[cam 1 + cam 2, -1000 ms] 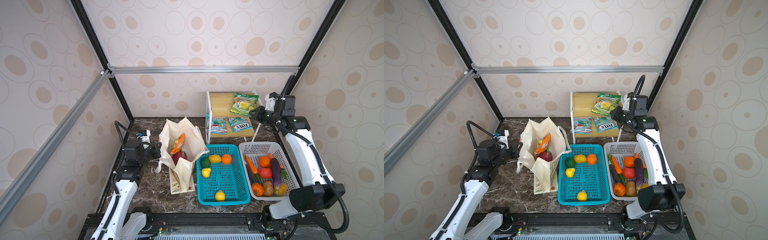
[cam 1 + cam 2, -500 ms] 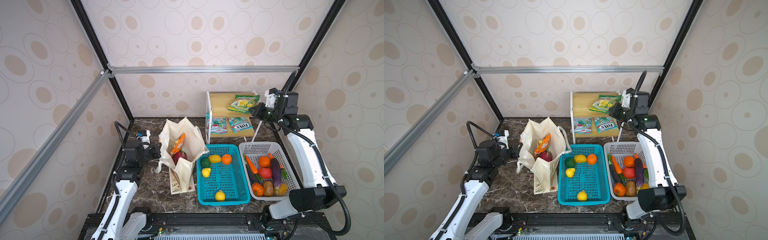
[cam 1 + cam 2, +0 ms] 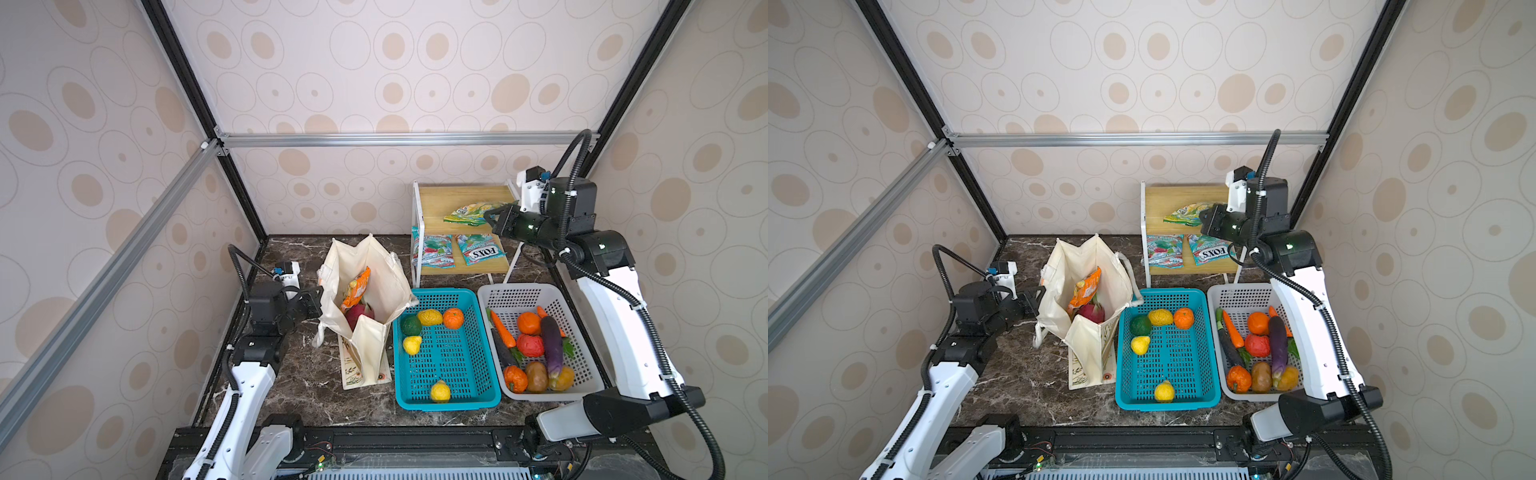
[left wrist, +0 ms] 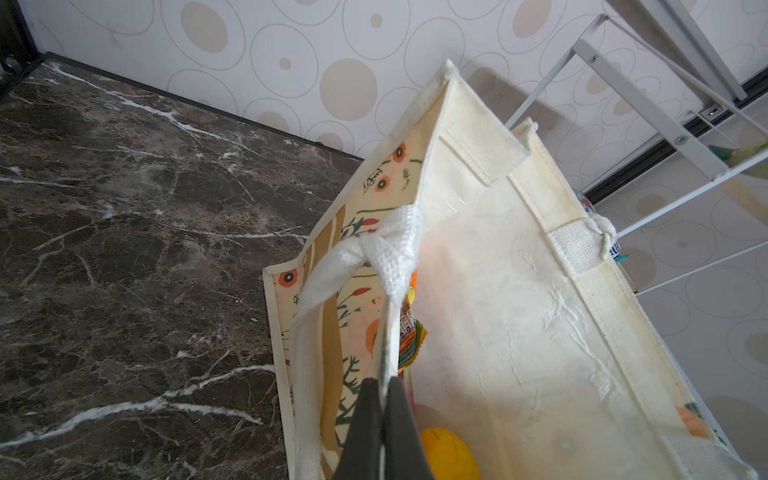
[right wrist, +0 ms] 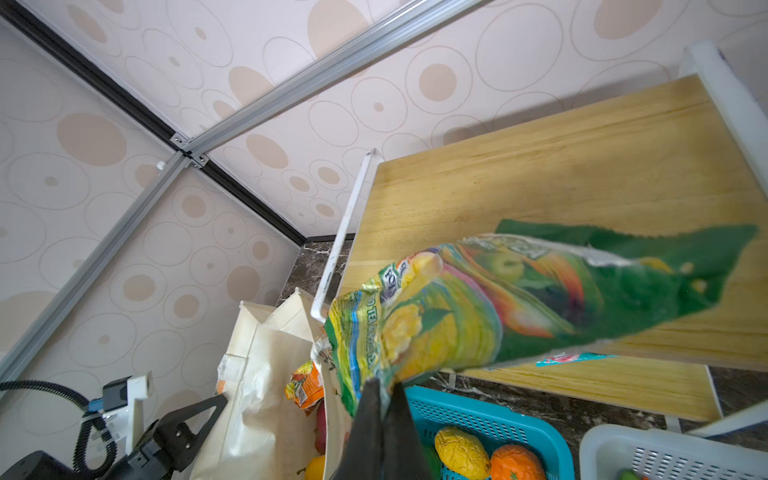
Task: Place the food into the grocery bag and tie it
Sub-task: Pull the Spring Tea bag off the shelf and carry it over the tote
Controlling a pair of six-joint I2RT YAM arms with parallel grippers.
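Pinching one end of the green snack packet (image 5: 519, 299), the right gripper (image 5: 381, 395) has its jaws closed tight on the foil. The packet hangs tilted over the upper board of the wooden shelf (image 3: 457, 197); whether its far end touches the wood cannot be told.

On the other side of the dark marble bench (image 3: 299, 374), the left gripper (image 4: 382, 388) is clamped on the rim of the grocery bag (image 3: 376, 270), just beside a white handle (image 4: 395, 241). The bag stands upright with its mouth gaping wide. Inside it an orange packet (image 3: 356, 287) leans above the pink dragon fruit (image 3: 358, 315). The left wrist view also shows a yellow fruit (image 4: 449, 455) low in the bag.

Just beside the bag, on its right in both top views, sits the teal basket (image 3: 449, 405). It holds three yellow lumpy fruits (image 3: 429, 317), a dark green fruit (image 3: 410, 325) and an orange (image 3: 453, 318). The grey basket (image 3: 552, 395) next to it holds a purple eggplant (image 3: 552, 345) among carrots and other round produce. Two teal FOXS packets (image 3: 480, 249) lie flat on the lower board of the shelf, under the held packet.
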